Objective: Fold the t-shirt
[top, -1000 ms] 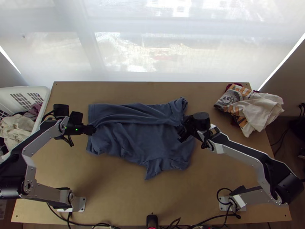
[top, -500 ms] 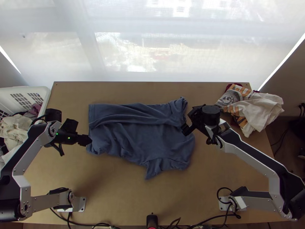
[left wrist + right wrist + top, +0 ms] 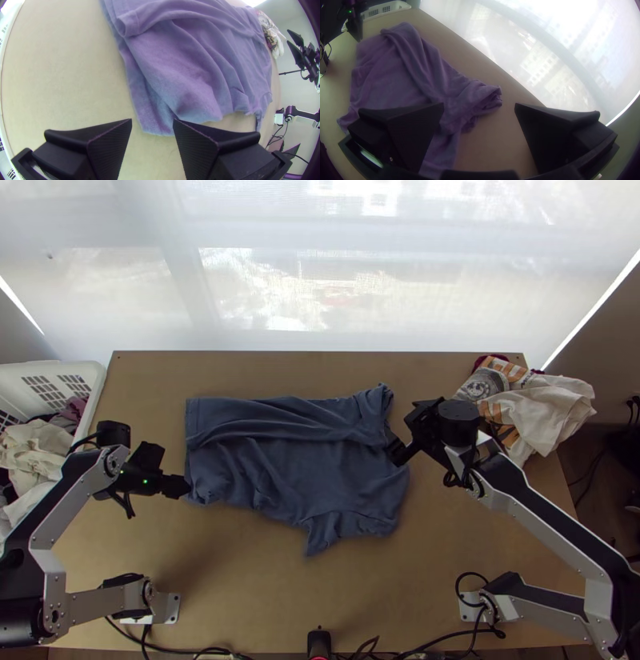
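Note:
The blue t-shirt [image 3: 296,460] lies rumpled across the middle of the table, its upper part turned over in a long band toward the window. At its left edge is my left gripper [image 3: 182,486]; in the left wrist view the left gripper [image 3: 152,125] stands open beside a lower corner of the t-shirt [image 3: 200,73]. My right gripper [image 3: 400,444] is at the shirt's right edge. Seen from its wrist, the right gripper [image 3: 479,108] is wide open, with the bunched right end of the t-shirt [image 3: 470,100] beyond the fingers.
A white basket [image 3: 92,390] with clothes stands off the table's left edge. A heap of white and orange-patterned cloth [image 3: 544,412] lies at the back right corner. Bare tabletop [image 3: 264,588] stretches in front of the shirt, with cables along the near edge.
Both grippers have drawn outward from the shirt's middle, the left one a little left and nearer the table's front, the right one to the right. The t-shirt keeps its shape.

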